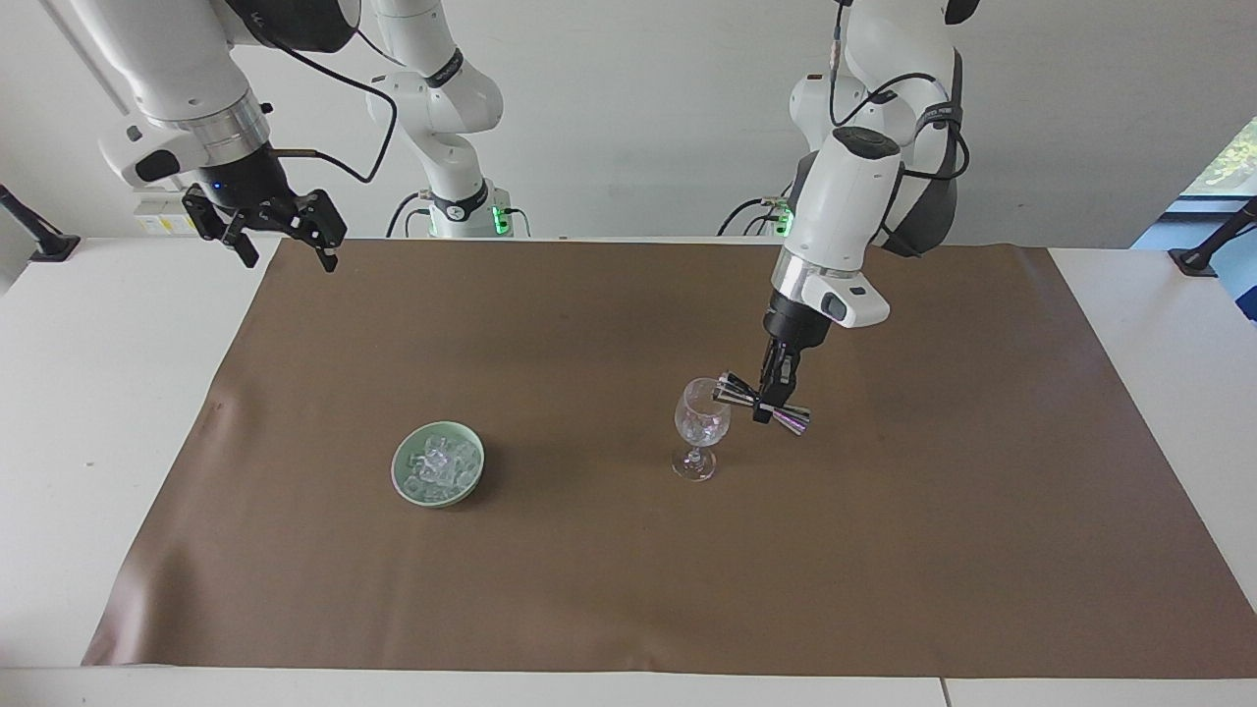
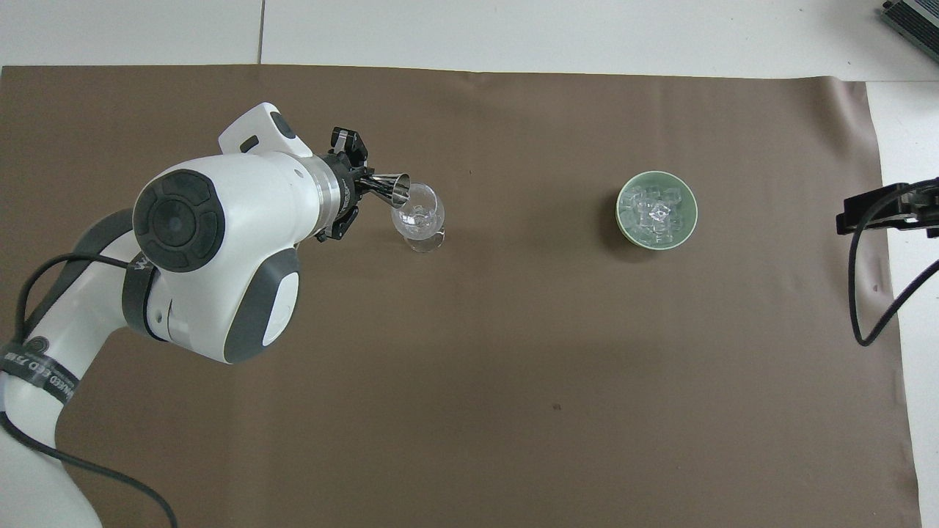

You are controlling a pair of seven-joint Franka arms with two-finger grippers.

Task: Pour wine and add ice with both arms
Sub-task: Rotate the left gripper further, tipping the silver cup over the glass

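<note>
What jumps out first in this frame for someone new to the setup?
The left gripper, shut on a metal jigger, tips it over the rim of the wine glass standing mid-mat. Toward the right arm's end sits a pale green bowl full of ice. The right gripper waits open above the mat's edge by its base.

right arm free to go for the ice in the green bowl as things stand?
Probably yes. The right gripper hangs open and empty over the mat's edge at its own end of the table. The ice lies uncovered in the green bowl, nothing between. The left gripper, holding the jigger, is at the wine glass, well clear.
</note>
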